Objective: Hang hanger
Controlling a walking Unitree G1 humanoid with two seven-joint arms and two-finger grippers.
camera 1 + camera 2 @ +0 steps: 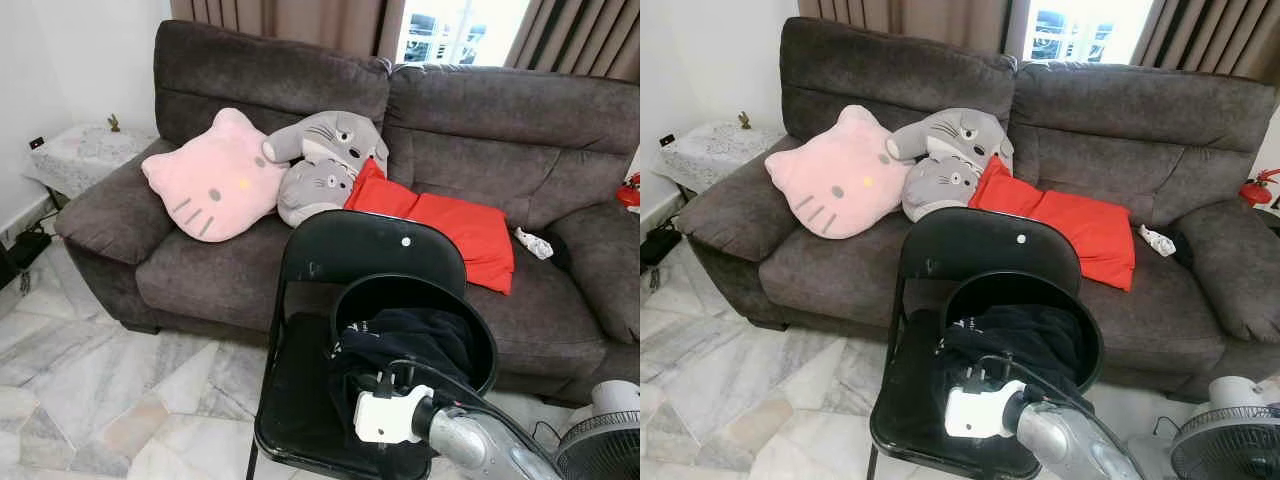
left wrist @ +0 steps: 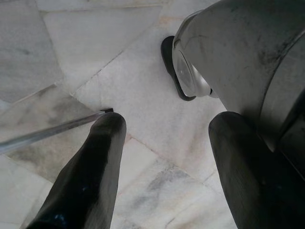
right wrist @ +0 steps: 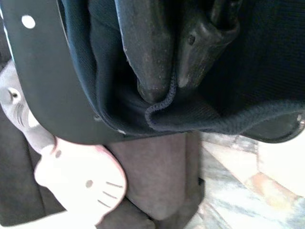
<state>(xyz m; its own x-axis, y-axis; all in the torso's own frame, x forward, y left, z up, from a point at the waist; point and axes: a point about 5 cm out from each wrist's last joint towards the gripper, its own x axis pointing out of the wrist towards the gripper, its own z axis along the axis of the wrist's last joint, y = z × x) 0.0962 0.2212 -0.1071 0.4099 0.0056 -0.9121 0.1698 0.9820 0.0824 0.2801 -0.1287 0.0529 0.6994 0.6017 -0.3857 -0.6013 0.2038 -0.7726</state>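
Pinching the dark garment (image 3: 200,119) low right on the folding chair (image 1: 345,245), our right gripper (image 3: 164,88) jaws closed; no hanger seen, hanging remains.

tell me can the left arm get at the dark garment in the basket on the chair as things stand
Probably not without moving first: the left gripper hangs open over the marble floor, while the right gripper is already pinching the dark garment in the basket.

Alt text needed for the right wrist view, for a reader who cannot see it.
The right end effector has its two black fingers pinched shut on the ribbed hem of a dark garment bundled in a black basket. Beyond it lie a pink cat-face cushion, the dark grey sofa and marble floor.
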